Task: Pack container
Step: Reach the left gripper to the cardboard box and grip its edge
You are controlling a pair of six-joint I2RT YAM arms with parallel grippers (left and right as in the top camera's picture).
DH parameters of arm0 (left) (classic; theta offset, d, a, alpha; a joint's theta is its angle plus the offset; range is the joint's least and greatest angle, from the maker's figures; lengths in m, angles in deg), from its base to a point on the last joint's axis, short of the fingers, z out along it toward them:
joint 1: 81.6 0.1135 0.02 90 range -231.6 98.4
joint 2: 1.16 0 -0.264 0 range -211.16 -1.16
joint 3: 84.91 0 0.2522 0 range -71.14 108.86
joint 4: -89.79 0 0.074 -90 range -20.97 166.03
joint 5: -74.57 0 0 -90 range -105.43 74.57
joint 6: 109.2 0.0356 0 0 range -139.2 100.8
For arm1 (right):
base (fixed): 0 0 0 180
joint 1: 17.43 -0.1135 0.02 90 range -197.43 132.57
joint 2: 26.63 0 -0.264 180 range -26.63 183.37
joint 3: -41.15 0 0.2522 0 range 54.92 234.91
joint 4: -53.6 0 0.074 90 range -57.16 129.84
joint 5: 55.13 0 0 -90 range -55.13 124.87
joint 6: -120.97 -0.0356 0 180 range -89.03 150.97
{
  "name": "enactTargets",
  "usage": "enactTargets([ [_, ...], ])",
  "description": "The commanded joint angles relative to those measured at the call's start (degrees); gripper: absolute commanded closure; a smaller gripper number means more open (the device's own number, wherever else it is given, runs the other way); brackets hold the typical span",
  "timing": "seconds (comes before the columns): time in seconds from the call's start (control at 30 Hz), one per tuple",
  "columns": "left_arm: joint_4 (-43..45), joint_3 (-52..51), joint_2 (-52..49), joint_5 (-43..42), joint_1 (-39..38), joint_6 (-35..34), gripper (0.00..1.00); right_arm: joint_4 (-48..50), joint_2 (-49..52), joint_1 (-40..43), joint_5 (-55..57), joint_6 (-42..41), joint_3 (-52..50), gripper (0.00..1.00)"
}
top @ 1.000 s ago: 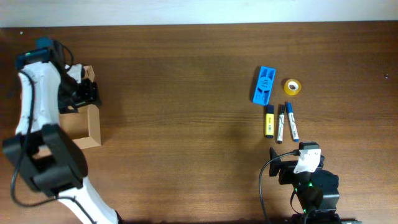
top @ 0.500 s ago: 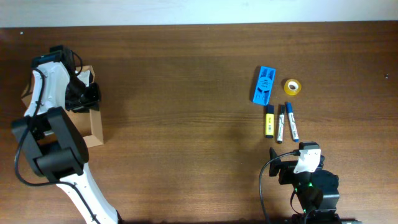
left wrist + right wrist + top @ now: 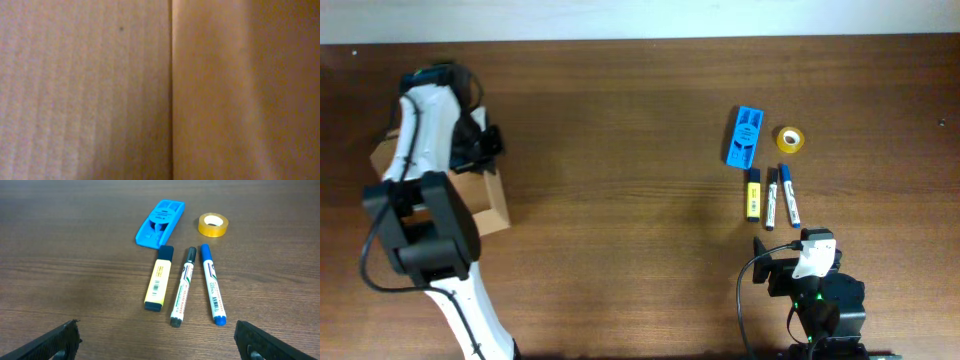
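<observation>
Plainly set out for packing, at the right of the overhead frame in one tight cluster: yellow highlighter (image 3: 159, 278), black-capped marker (image 3: 182, 294) and blue marker (image 3: 212, 291), side by side and nearly parallel. Just above them, blue plastic case (image 3: 161, 222) and roll of yellow tape (image 3: 213, 224). Probably grouped so for easy one-by-one pickup by the right gripper (image 3: 157, 337), parked just below the row with fingers spread wide and gripping nothing.

Well apart from all that, at the far left of the overhead frame on the wooden table (image 3: 620, 150): tan cardboard box (image 3: 492, 205), largely covered by the left arm (image 3: 425, 130). At its upper right edge, left gripper (image 3: 483, 142), likely there to hold a wall or flap and steady or turn the box for loading. Cannot tell whether clamped or apart: no fingers showing in the left wrist view, only bare cardboard with a fold line down the middle.

Counted: one box, one highlighter, two markers, one tape roll, one blue case. Five loose things, none packed yet by the look of it.
</observation>
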Motion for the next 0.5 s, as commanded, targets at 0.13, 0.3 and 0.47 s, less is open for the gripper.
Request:
enactTargets([
  [0.13,-8.44,17.68,6.67,3.54,-17.81,-13.05,0.98,-0.26,-0.37,0.24,-0.13,-0.48,-0.33,0.01],
  [0.3,-7.96,22.56,6.67,3.96,-31.71,-21.00,0.98,-0.26,-0.37,0.24,-0.13,-0.48,-0.33,0.01],
  [0.47,-5.49,22.51,5.99,5.57,-42.34,-30.53,0.98,-0.26,-0.37,0.24,-0.13,-0.48,-0.33,0.01],
])
